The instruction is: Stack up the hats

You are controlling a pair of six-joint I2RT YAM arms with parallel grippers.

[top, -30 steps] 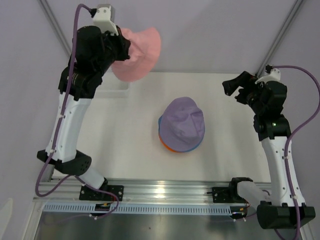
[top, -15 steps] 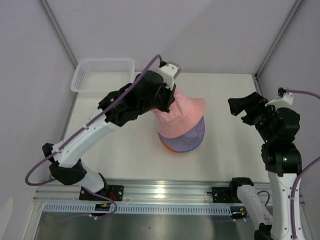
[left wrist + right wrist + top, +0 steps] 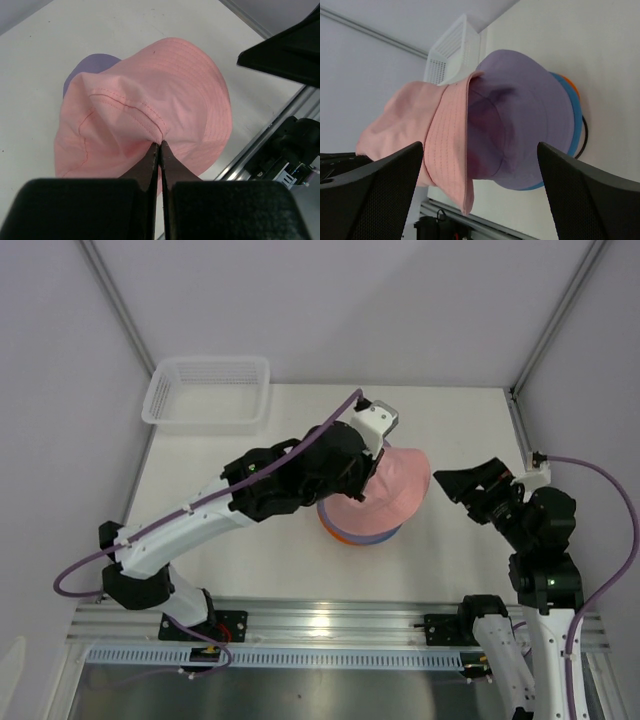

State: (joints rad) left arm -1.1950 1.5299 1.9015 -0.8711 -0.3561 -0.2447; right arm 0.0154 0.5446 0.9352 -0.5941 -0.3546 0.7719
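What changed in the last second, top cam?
The left tool, still pinching the pink hat, carried it from the far-left corner by the basket rightward and down over the lavender hat. Not released. The right tool swung closer, open. Lavender hat, blue hat and orange hat stayed stacked.

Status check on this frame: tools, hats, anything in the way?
Left tool shut on pink hat. The hat is tilted half over lavender hat, not seated. Blue hat and orange hat underneath. Right tool open, holding nothing. No obstruction seen.

Pink hat [image 3: 150,100], lavender hat [image 3: 520,125], blue hat [image 3: 577,122], orange hat [image 3: 573,87] (white basket [image 3: 207,390])
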